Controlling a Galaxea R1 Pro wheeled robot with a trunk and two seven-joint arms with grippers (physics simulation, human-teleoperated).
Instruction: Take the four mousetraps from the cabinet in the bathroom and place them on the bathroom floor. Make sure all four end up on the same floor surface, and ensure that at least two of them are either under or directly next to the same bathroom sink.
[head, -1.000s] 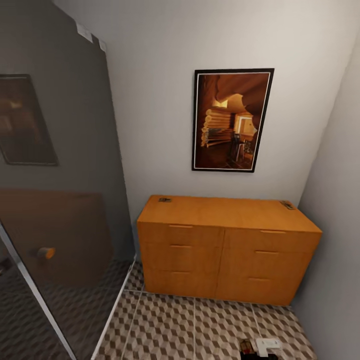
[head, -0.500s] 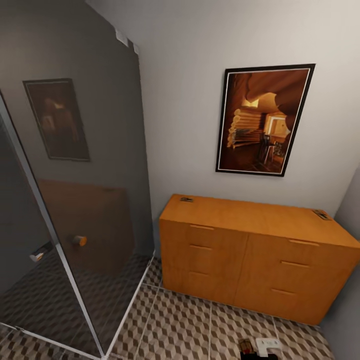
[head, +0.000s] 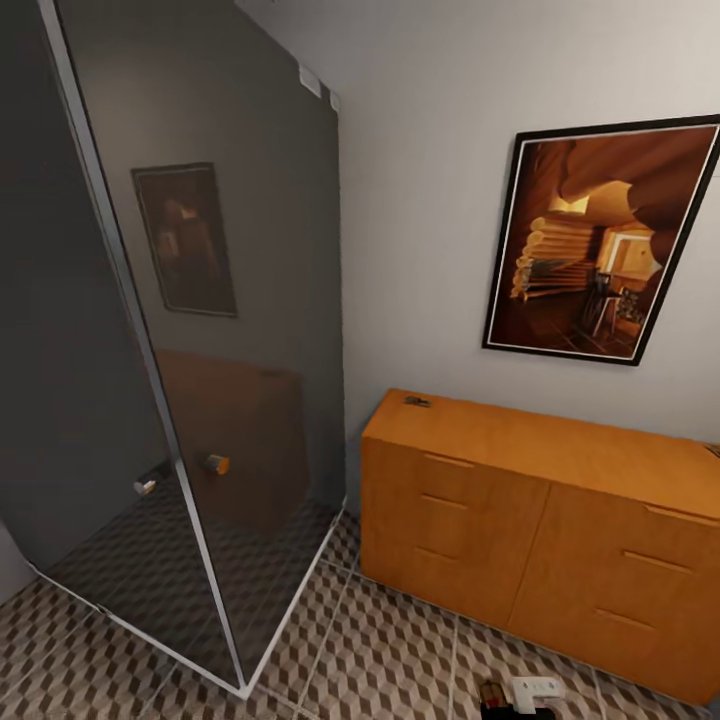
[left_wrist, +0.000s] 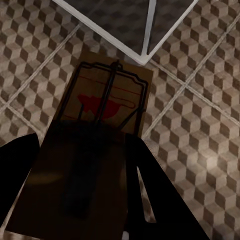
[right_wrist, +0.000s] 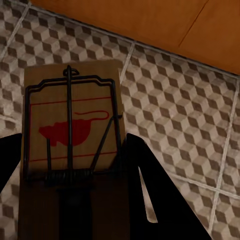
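The left pincer (left_wrist: 80, 200) is gripping a mousetrap (left_wrist: 102, 107), whose board is running lengthwise from between the fingers toward 12 o'clock, above the bathroom floor (left_wrist: 200, 135).

The right pincer (right_wrist: 75, 210) is clamping a second mousetrap (right_wrist: 72, 132) likewise, long axis toward 12 o'clock, near the cabinet (right_wrist: 150, 20).

In the head view, a third trap (head: 417, 402) is sitting at the cabinet's far left corner, at 12 o'clock.

No readable text or numbers anywhere; each mousetrap (left_wrist: 100, 130) (right_wrist: 70, 145) bears only a red mouse silhouette.
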